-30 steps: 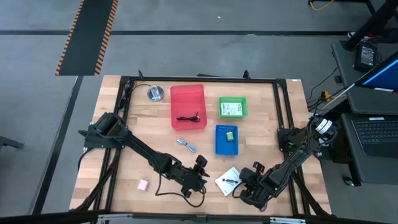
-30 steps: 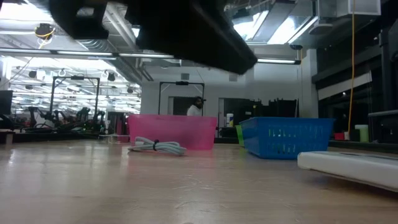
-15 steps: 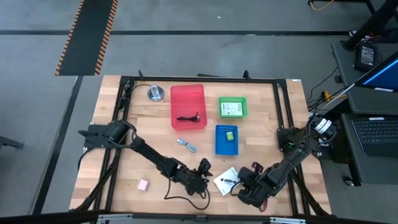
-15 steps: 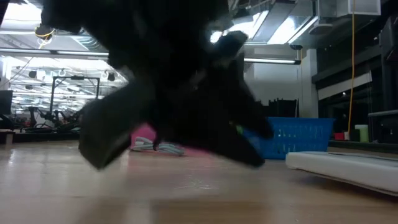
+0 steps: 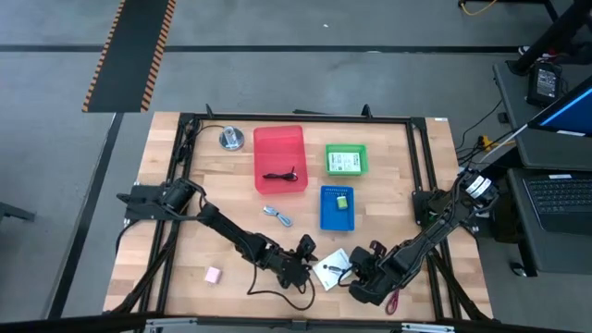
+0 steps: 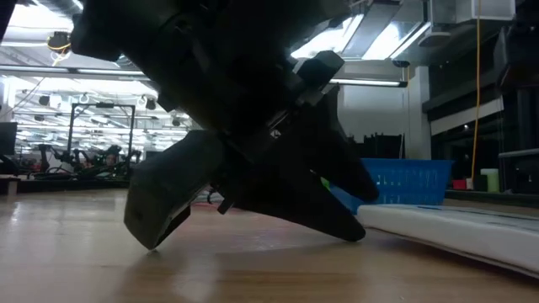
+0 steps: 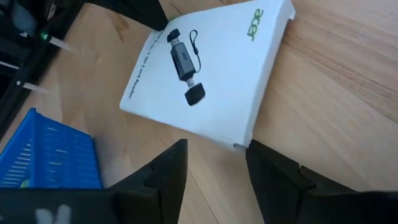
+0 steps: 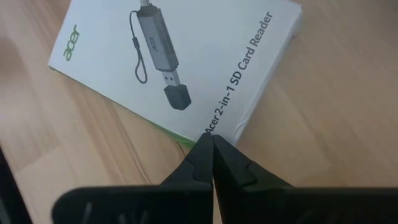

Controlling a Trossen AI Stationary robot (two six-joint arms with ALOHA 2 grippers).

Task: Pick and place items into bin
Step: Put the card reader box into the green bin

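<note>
I see both grippers low at the near edge of the surface [image 5: 222,194], on either side of a white box [image 5: 331,269]. In the wrist views the box is printed with a card reader picture and the words "Acer 2-in-1 SD Card Reader". It lies flat on the wood, just in front of the blue bin [image 5: 337,207].

My left gripper [image 7: 212,163] sits just beside the box's left edge, jaws open, with one corner of the box pointing into the gap between them. My right gripper [image 8: 211,152] is at the box's other side, jaws closed together, the tips touching the box's edge.

Elsewhere, the dark cord [image 5: 280,175] lies in the red bin [image 5: 279,158]. A card [image 5: 344,163] sits in the green bin [image 5: 346,159], and a small green-white piece [image 5: 340,201] is in the blue bin. The silvery piece [image 5: 277,215] lies on the wood between the red and blue bins. The pink cube [image 5: 213,274] lies well apart to the left.
</note>
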